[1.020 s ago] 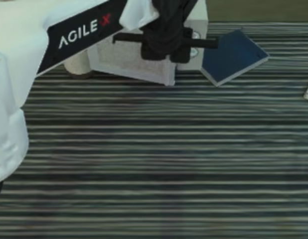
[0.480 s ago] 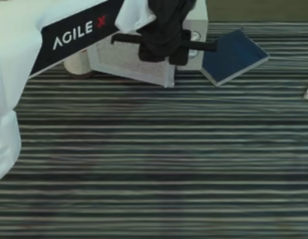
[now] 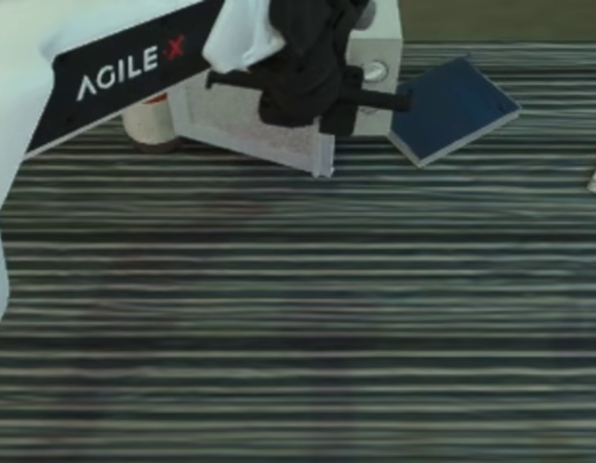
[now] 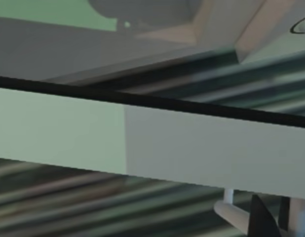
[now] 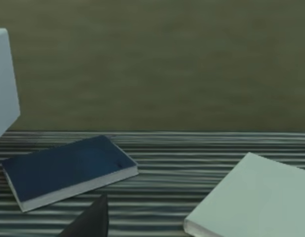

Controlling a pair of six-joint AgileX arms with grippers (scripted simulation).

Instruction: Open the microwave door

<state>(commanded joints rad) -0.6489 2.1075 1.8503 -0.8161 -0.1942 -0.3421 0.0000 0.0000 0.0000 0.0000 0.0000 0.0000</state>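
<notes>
Microwave (image 3: 380,43) at table's far edge. Microwave door (image 3: 264,130) partly swung out. Left end effector (image 3: 322,96) at door's free edge; finger state cannot tell. Step: mid-pull. Next: follow hinge arc wider, toward left. Right arm out of top view.

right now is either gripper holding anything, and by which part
The left gripper is at the free edge of the microwave door, which stands ajar, but its fingers are hidden, so a grip cannot be confirmed. The right gripper holds nothing visible.

The microwave (image 3: 375,58) stands at the table's far edge, a jar (image 3: 149,121) left of it, a book (image 3: 452,106) right.
</notes>
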